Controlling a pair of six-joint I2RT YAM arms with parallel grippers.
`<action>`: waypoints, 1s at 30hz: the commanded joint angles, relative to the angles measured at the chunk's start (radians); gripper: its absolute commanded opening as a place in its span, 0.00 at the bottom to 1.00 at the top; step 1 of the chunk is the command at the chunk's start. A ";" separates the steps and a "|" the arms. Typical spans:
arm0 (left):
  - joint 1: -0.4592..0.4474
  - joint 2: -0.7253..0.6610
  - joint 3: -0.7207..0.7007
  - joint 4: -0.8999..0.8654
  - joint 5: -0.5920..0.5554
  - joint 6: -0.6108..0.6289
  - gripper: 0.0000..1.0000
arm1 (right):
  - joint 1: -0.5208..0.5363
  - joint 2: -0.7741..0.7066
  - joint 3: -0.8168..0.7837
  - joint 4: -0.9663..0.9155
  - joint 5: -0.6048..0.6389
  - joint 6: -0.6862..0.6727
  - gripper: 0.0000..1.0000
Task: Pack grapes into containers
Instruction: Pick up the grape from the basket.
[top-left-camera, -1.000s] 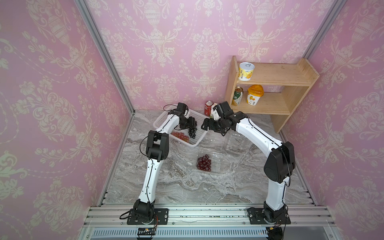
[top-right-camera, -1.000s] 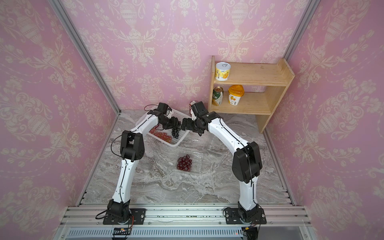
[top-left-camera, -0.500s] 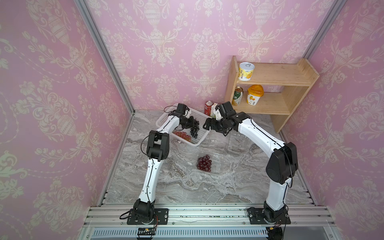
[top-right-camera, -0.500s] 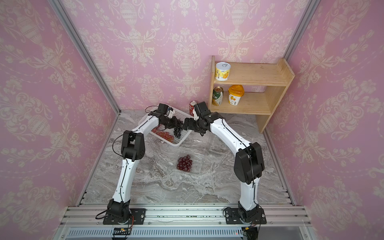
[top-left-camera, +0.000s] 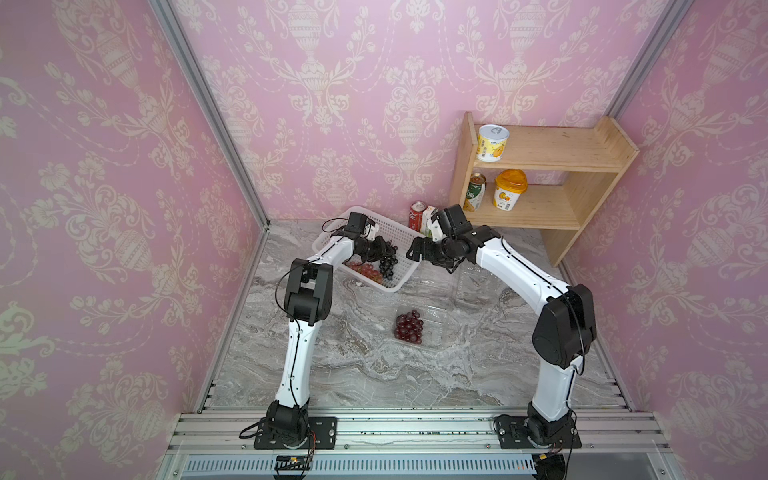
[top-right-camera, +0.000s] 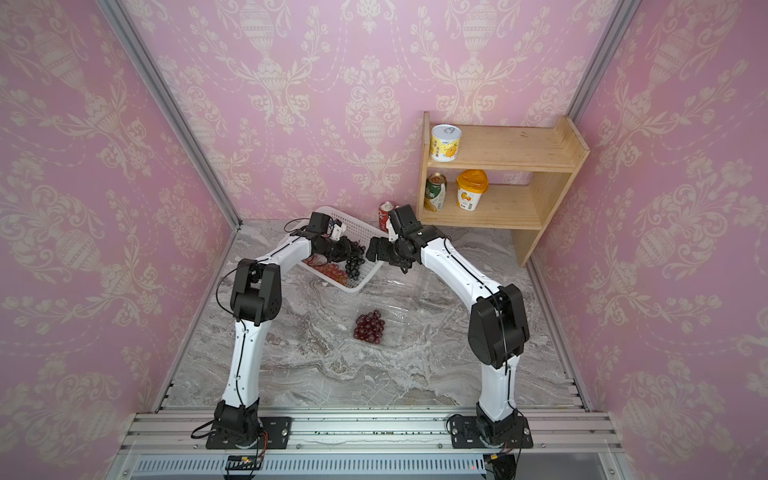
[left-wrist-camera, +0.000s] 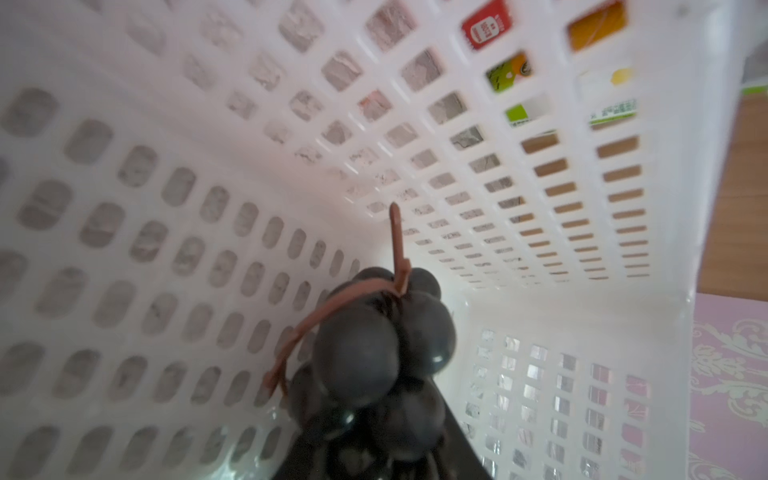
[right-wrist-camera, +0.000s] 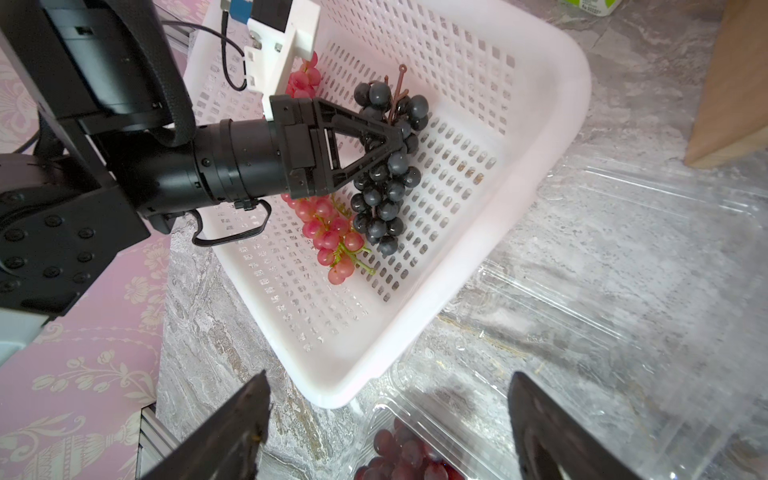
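Black L tool (right-wrist-camera: 395, 143) tilted, pinching dark grapes (right-wrist-camera: 384, 195), R tool (right-wrist-camera: 388, 415) spread

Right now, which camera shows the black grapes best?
The right wrist view: the whole black bunch lies sharp in the basket, in the left gripper. The left wrist view shows the bunch cropped and blurred; in both top views the bunch is tiny.

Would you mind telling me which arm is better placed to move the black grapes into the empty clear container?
Left: the left pincer is shut on the black grapes inside the basket, while the right pincer is open and empty.
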 joint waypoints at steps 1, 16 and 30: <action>0.008 -0.102 -0.047 0.029 0.034 -0.014 0.32 | -0.010 -0.005 0.041 -0.020 -0.004 0.008 0.90; 0.009 -0.327 -0.291 0.152 0.060 0.005 0.33 | -0.029 0.384 0.594 -0.134 -0.114 0.101 0.83; 0.008 -0.382 -0.367 0.183 0.065 0.026 0.34 | -0.048 0.681 0.893 -0.052 -0.247 0.250 0.66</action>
